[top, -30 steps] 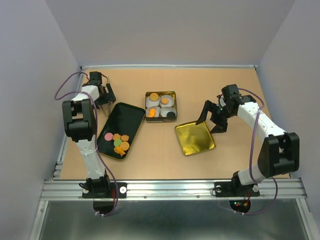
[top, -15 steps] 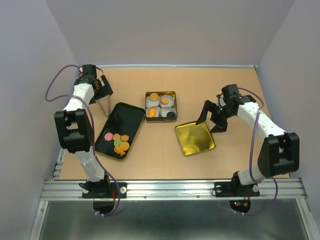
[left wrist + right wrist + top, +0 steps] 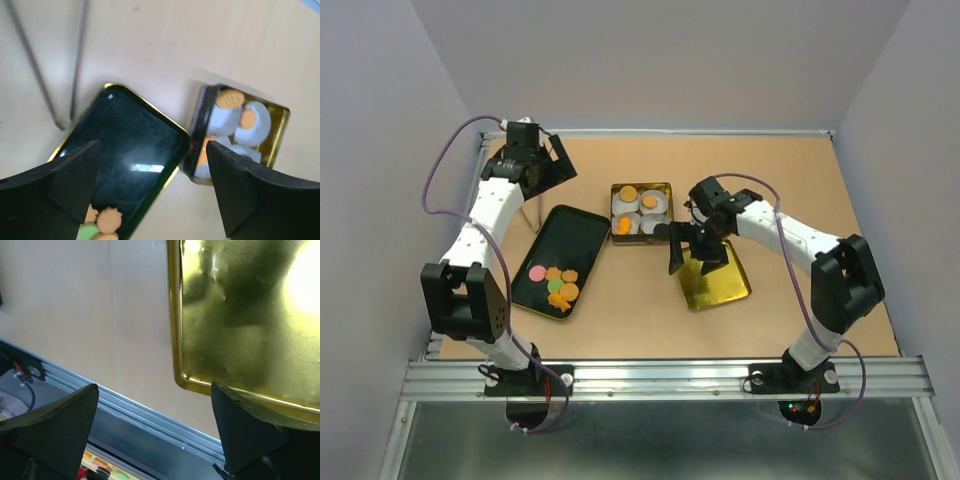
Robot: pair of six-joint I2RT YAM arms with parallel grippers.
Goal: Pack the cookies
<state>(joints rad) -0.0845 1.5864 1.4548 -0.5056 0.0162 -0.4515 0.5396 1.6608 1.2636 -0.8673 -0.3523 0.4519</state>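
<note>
We see two arms of one make. The left arm [image 3: 485, 215] and the right arm [image 3: 790, 235] wear smooth white shells, broken by blocky black joint housings. A thin purple cable [image 3: 445, 145] loops free beside the left arm at ten o'clock in the overhead view, and a second purple cable [image 3: 803, 285] trails along the right arm at four o'clock. The round black bases [image 3: 515, 375] sit at six o'clock. The left gripper [image 3: 155, 185] and the right gripper [image 3: 155, 435] have matte black, wedge-shaped fingers [image 3: 75, 180].
</note>
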